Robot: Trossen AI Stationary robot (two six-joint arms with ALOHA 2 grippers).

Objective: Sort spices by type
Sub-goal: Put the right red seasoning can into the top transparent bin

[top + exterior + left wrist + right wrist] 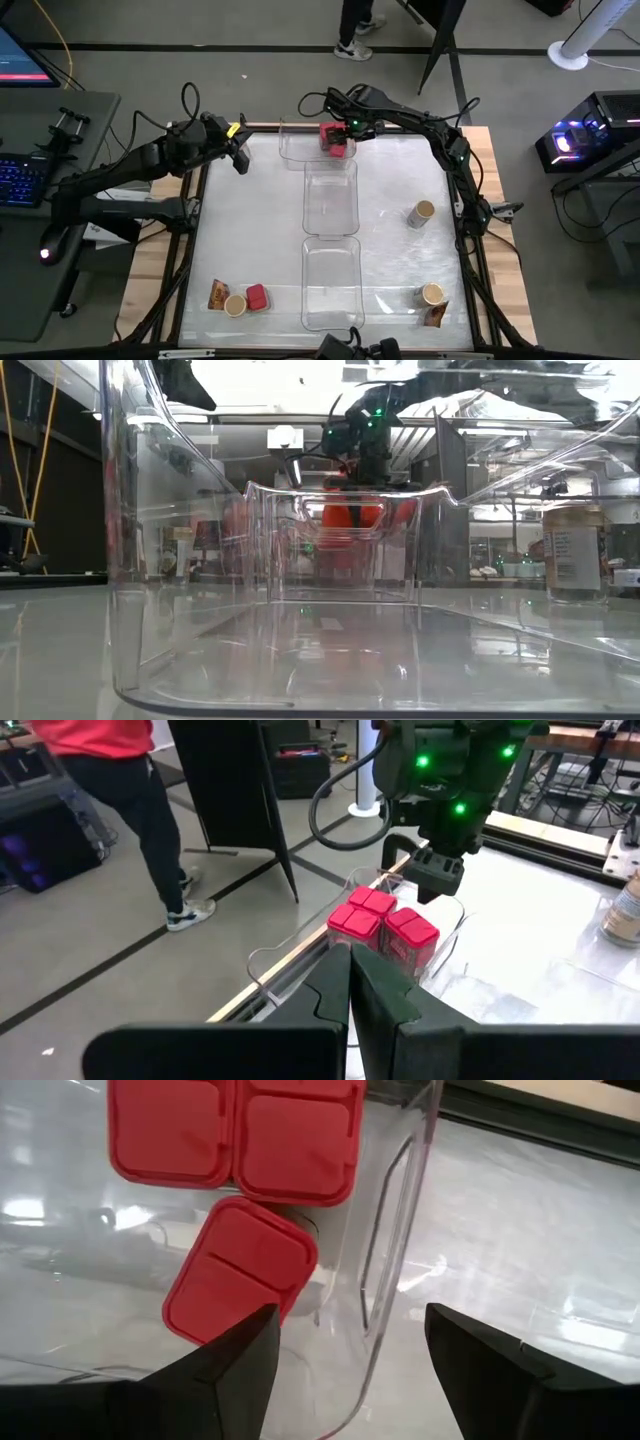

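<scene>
Three red boxy containers [240, 1140] stand together at the right end of the far clear tray [300, 148]; they also show through the tray walls in the low view [352, 518]. My right gripper [350, 1350] hangs open just above them, one finger over the nearest red container [240, 1270] and one outside the tray's end wall [395, 1230]. My left gripper [350, 990] is shut and holds nothing, above the table's far left part [240, 158]. A fourth red container [257, 297], a tan-topped jar [235, 305] and a brown-orange packet [218, 295] sit at the near left.
Two more clear trays, middle [331, 205] and near [331, 285], line up down the table's centre. A jar [421, 214] stands at the right; another jar [431, 294] and a packet [435, 316] sit near right. A person [120, 810] stands beyond the far edge.
</scene>
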